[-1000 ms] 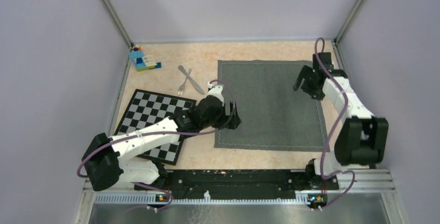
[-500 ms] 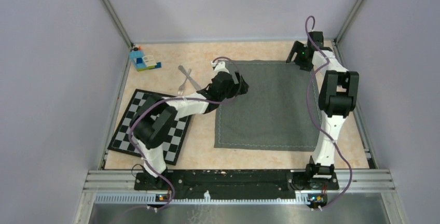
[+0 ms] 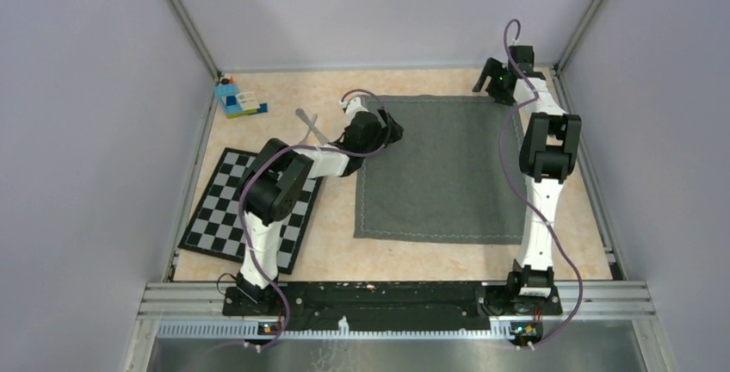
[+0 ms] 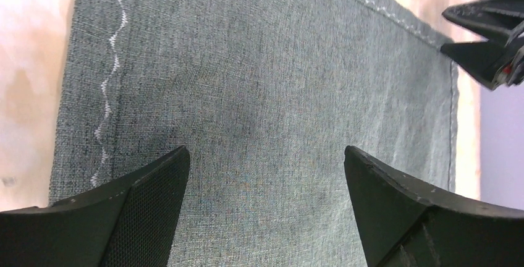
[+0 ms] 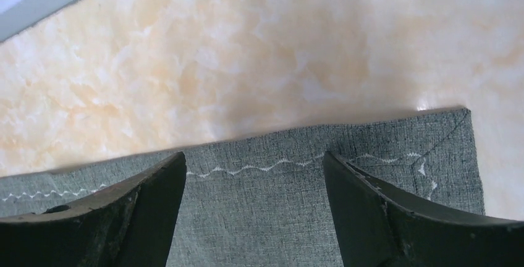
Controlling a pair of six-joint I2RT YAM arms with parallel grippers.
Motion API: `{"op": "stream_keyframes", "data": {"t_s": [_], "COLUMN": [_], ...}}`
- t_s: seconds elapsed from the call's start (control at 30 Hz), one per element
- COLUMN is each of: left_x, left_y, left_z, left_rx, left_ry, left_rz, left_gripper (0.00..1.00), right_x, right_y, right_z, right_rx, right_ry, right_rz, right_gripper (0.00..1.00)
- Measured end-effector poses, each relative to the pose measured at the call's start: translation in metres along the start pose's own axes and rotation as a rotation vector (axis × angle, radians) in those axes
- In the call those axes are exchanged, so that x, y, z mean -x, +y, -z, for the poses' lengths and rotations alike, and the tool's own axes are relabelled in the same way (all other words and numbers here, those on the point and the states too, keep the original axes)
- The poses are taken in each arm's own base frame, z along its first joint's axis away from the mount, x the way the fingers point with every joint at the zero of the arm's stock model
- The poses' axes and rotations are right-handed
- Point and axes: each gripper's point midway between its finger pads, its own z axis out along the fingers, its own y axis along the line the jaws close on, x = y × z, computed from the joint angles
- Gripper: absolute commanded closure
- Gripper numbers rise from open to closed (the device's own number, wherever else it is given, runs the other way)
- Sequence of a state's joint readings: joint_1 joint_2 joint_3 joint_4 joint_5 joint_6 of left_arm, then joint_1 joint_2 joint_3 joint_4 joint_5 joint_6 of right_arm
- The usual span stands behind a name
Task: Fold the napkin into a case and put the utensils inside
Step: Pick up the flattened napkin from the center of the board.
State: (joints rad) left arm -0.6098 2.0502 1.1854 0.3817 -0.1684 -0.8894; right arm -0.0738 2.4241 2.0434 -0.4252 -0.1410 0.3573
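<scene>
The dark grey napkin [image 3: 439, 170] lies spread flat as a single square on the table; no case shape shows. My left gripper [image 3: 389, 127] hangs open over its far left corner, and cloth [image 4: 259, 94] fills the gap between the jaws [image 4: 266, 156]. At the far right corner my right gripper [image 3: 492, 81] is open above the stitched hem [image 5: 247, 169]. Its fingers [image 4: 479, 57] show across the cloth in the left wrist view. The utensils [image 3: 307, 120], a crossed fork and knife, lie left of the napkin and are partly hidden by my left arm.
A black-and-white checkered mat [image 3: 225, 217] lies at the near left, under my left arm. A blue toy-brick block [image 3: 237, 99] stands in the far left corner. Grey walls and metal rails close in the table on three sides.
Both arms have reached toward the back. The left gripper went from the napkin's near left edge to its far left corner, and the right gripper from the right side to the far right corner.
</scene>
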Motion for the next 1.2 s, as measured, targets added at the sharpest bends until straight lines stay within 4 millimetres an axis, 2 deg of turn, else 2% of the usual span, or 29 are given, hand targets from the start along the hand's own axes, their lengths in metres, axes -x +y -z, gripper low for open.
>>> {"op": "stream_keyframes", "data": {"t_s": [0.3,0.4,0.47,0.6,0.67,0.73,0.8,0.87,0.93,0.97,1.0,1.07,1.13,1.17,1.2], "left_x": [0.057,0.061,0.059,0.051,0.059,0.073,0.09,0.101,0.105,0.105,0.106,0.102,0.099,0.097,0.095], "left_y": [0.024,0.027,0.025,0.005,-0.019,-0.048,-0.081,-0.106,-0.124,-0.127,-0.13,-0.132,-0.128,-0.126,-0.123], "left_z": [-0.033,-0.033,-0.031,-0.005,0.023,0.059,0.107,0.153,0.208,0.218,0.232,0.253,0.263,0.267,0.268], "left_rx": [-0.029,-0.045,-0.063,-0.101,-0.15,-0.222,-0.329,-0.434,-0.543,-0.563,-0.59,-0.624,-0.625,-0.622,-0.617], "left_ry": [-0.09,-0.076,-0.05,0.057,0.092,0.103,0.101,0.089,0.088,0.089,0.089,0.1,0.109,0.114,0.115], "left_rz": [0.072,0.048,0.02,-0.041,-0.062,-0.075,-0.089,-0.108,-0.146,-0.155,-0.177,-0.225,-0.272,-0.296,-0.314], "left_gripper": [0.01,0.01,0.01,0.01,0.01,0.01,0.01,0.01,0.01,0.01,0.01,0.01,0.01,0.01,0.01], "right_x": [0.03,0.034,0.028,0.012,0.0,-0.014,-0.031,-0.049,-0.061,-0.066,-0.071,-0.085,-0.114,-0.134,-0.153], "right_y": [0.029,0.041,0.045,0.049,0.049,0.053,0.062,0.073,0.078,0.072,0.061,0.017,-0.038,-0.067,-0.086], "right_z": [-0.031,-0.033,-0.031,-0.015,0.011,0.051,0.104,0.169,0.221,0.244,0.261,0.282,0.288,0.287,0.286], "right_rx": [0.158,0.226,0.25,0.223,0.172,0.117,0.083,0.093,0.117,0.119,0.105,0.011,-0.153,-0.254,-0.328], "right_ry": [-0.052,-0.051,-0.021,0.053,0.102,0.131,0.132,0.1,0.054,0.023,0.002,-0.019,0.016,0.056,0.099], "right_rz": [0.043,0.062,0.059,0.045,0.033,0.038,0.05,0.052,0.045,0.026,-0.001,-0.105,-0.242,-0.315,-0.36], "right_gripper": [0.19,0.18,0.18,0.17,0.16,0.16,0.16,0.15,0.14,0.13,0.13,0.15,0.19,0.2,0.22]}}
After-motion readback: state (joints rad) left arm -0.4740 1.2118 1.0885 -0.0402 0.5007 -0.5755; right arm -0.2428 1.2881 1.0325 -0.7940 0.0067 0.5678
